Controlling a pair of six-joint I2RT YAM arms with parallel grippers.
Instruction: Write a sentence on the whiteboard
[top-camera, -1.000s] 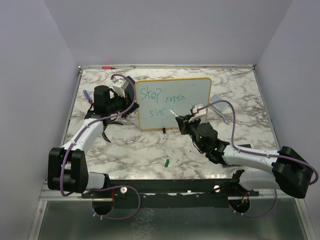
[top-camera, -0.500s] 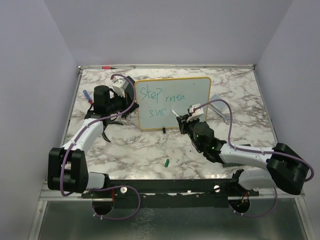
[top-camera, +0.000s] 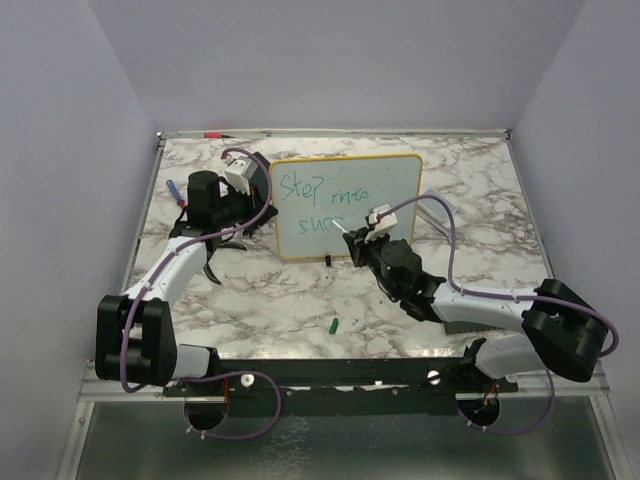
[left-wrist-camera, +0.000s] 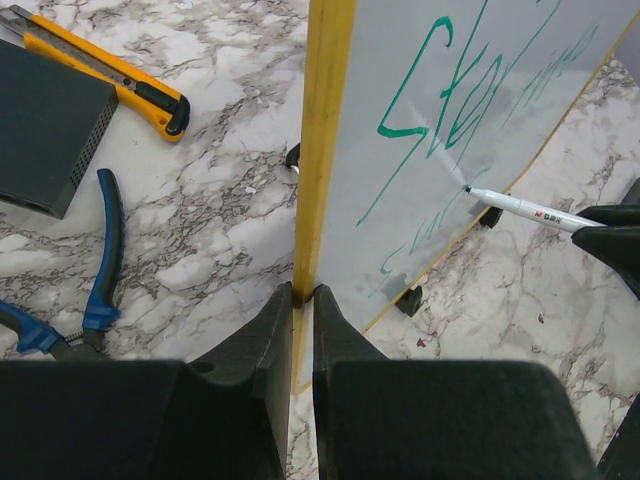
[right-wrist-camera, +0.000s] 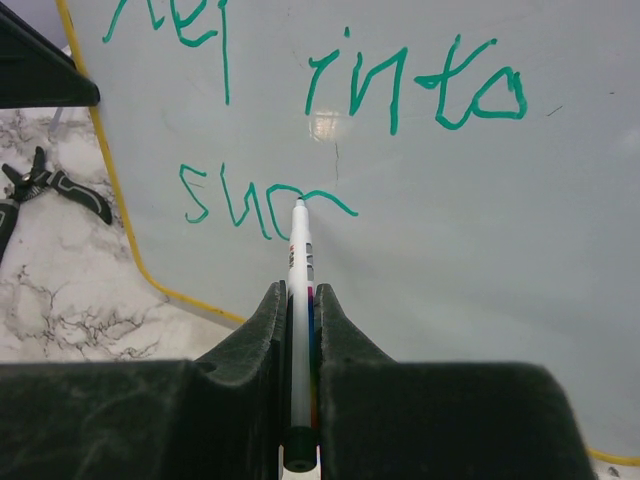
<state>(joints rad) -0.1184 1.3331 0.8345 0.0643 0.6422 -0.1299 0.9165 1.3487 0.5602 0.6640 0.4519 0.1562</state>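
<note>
Right tool (top-camera: 362, 238), just beyond a green cap (top-camera: 334, 325) lying near on the marble desk (top-camera: 280, 300), is clamped on a white marker (right-wrist-camera: 299, 270); we see its tip touching the whiteboard (top-camera: 345, 170), which stands upright at the far middle; the sentence (top-camera: 302, 187) reads "Step into" on top, with a few green strokes begun beneath; left tool (left-wrist-camera: 302, 300) is closed tight around the board's left yellow frame; left of it lie blue-handled pliers (left-wrist-camera: 100, 260), a black pad (left-wrist-camera: 45, 130) and a yellow knife (left-wrist-camera: 110, 75).

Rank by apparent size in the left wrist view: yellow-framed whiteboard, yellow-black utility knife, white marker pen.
1. Yellow-framed whiteboard
2. Yellow-black utility knife
3. White marker pen, partly hidden, so unsure against the knife.
</note>
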